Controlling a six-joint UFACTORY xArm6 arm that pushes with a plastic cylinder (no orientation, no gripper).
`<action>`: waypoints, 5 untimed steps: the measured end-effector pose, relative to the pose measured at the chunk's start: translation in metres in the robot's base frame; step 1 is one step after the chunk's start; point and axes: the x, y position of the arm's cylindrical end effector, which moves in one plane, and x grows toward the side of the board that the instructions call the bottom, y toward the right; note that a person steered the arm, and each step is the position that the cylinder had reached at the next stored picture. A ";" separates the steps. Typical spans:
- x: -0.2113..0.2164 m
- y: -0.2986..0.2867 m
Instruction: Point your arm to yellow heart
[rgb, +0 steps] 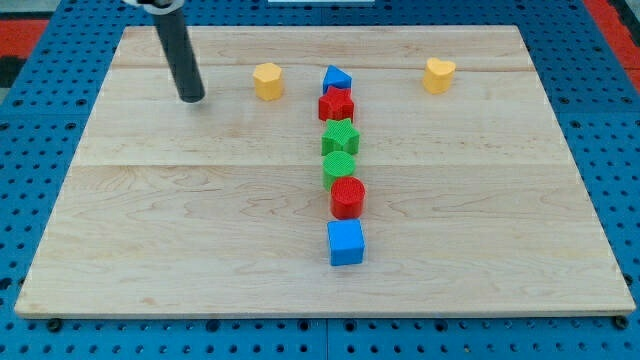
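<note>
Blue cube (346, 243) sits nearest us; we are only at the approach step.
We carry no claw, just a rod: our tip (192, 99) rests on the desk (150, 230), left of the yellow hexagon (267, 81). Yellow heart (438, 75) lies well apart, top right; next we sweep right, skirting the hexagon and blue triangle (337, 78).

Table (200, 200): pale wood planks, visible grain, matt, smooth. Blocks look like matt plastic; green star (341, 137) and red cylinder (348, 196) w/ fine ribbed tops. Yellow heart (438, 74) smooth, slight sheen. My rod: dark, matt, near tip (191, 99). Blue pegboard (610, 150) around table, perforated.
</note>
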 end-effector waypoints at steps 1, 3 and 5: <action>-0.021 0.008; -0.105 0.062; -0.106 0.281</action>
